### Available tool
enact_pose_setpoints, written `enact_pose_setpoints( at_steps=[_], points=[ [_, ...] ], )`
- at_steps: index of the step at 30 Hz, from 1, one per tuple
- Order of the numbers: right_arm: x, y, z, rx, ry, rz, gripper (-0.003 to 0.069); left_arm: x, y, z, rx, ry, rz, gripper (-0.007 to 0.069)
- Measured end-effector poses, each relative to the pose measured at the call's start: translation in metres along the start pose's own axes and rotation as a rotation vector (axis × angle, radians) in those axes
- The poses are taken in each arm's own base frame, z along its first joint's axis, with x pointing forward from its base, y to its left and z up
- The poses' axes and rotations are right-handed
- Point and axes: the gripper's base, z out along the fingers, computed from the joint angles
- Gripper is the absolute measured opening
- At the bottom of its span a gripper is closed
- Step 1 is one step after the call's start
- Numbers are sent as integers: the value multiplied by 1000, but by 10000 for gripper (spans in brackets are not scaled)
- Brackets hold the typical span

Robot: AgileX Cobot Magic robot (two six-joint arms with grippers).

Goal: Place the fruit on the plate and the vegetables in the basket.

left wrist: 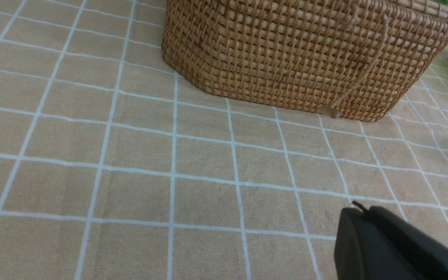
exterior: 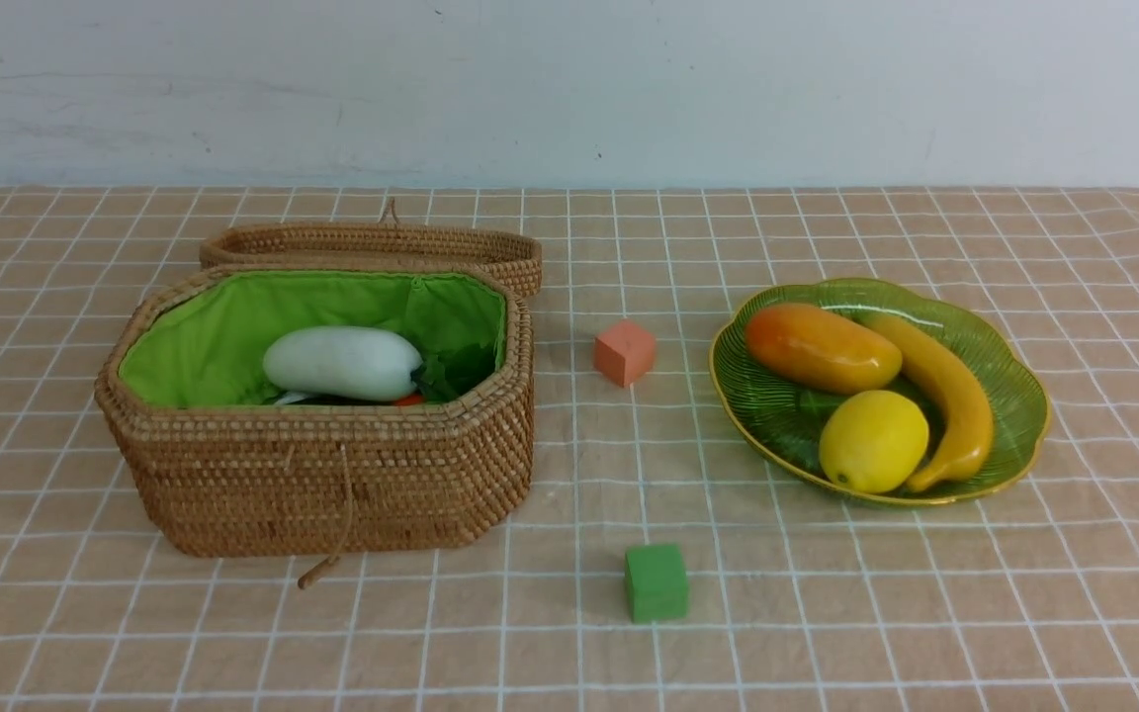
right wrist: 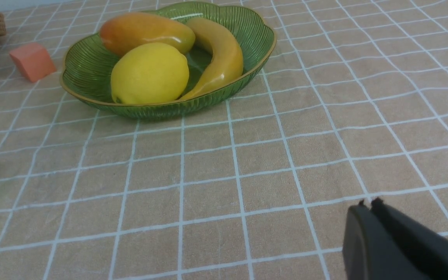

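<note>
1. While both fingers meet, the left hand (left wrist: 358,208) and right hand (right wrist: 368,203) hover closed and empty over the desk (exterior: 827,613).
2. Mango (exterior: 820,347), banana (exterior: 945,396), lemon (exterior: 873,440): on plate (exterior: 1019,396).
3. Radish (exterior: 342,363) lies in the open basket (exterior: 332,485).

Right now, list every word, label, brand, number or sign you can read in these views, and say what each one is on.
None: no readable text shows in any view.
The basket, plate, mango, banana, lemon, white radish, salmon cube and green cube carry no print or labels.
The checked tablecloth shows only plain white grid lines.
</note>
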Motion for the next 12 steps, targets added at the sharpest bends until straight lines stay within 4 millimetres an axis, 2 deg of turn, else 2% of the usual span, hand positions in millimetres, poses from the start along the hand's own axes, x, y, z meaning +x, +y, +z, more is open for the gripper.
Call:
enact_pose_setpoints(
  at_steps=[12],
  points=[
    [0,0,0,0,0,0,32,0,0,0,0,0,0,-1]
  ],
)
